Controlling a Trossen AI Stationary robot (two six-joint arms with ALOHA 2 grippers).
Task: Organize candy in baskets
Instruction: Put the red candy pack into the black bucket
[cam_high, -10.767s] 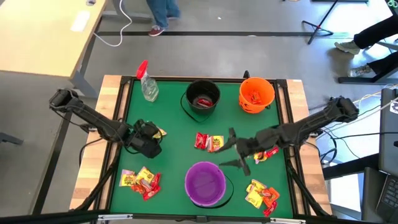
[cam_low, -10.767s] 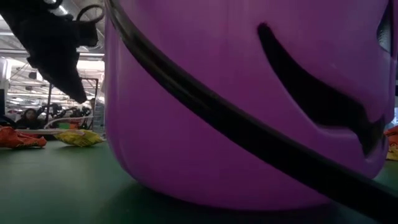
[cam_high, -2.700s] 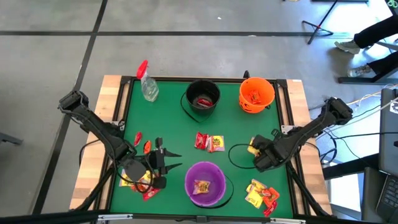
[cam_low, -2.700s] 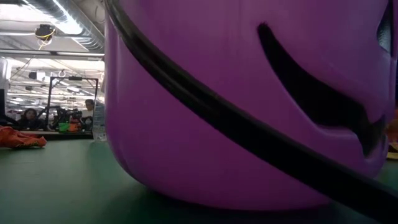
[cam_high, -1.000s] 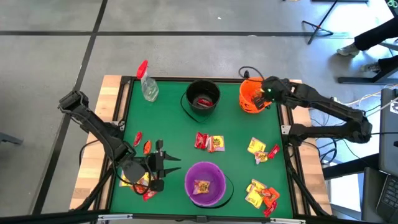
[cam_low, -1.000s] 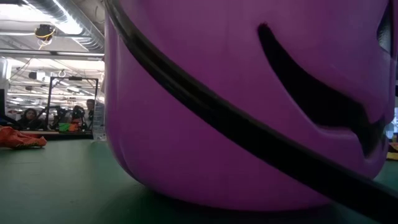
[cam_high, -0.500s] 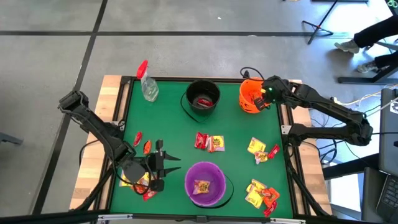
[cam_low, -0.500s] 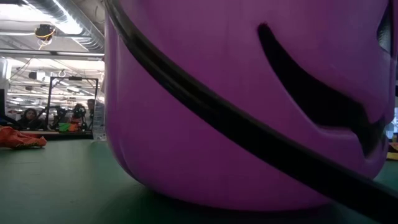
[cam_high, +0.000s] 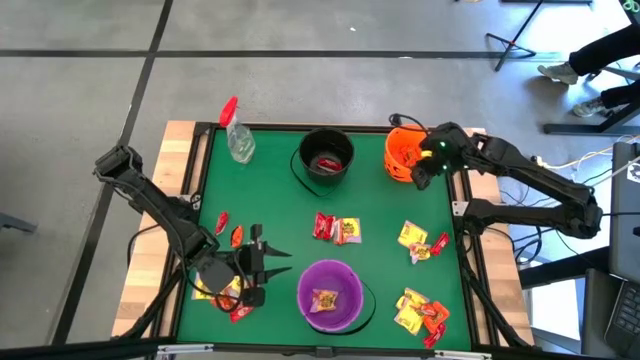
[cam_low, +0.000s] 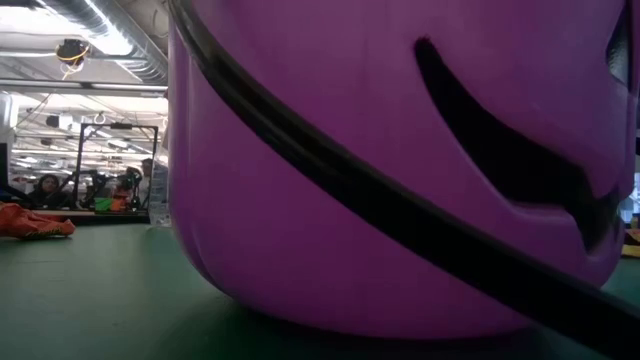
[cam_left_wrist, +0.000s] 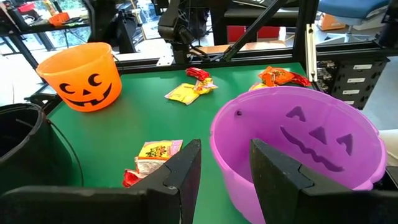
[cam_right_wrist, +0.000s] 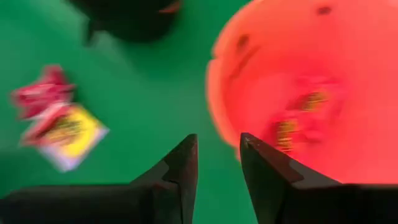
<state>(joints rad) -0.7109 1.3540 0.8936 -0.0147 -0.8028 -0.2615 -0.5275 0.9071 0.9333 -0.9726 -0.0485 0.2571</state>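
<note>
High view: right gripper (cam_high: 424, 172), fingers parted and empty, hangs beside the orange bucket (cam_high: 408, 152); candy packets (cam_high: 337, 229) look light, crinkly, best pinched at an edge.

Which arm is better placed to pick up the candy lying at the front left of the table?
Left: the left gripper hovers open beside that candy pile, while the right gripper is over the orange bucket.

Even bright overhead light, soft shadows. Right wrist view motion-blurred: orange bucket (cam_right_wrist: 305, 93) smeared. Low view: purple bucket (cam_low: 400, 160) near the lens, soft; ceiling lamps glare behind.
</note>
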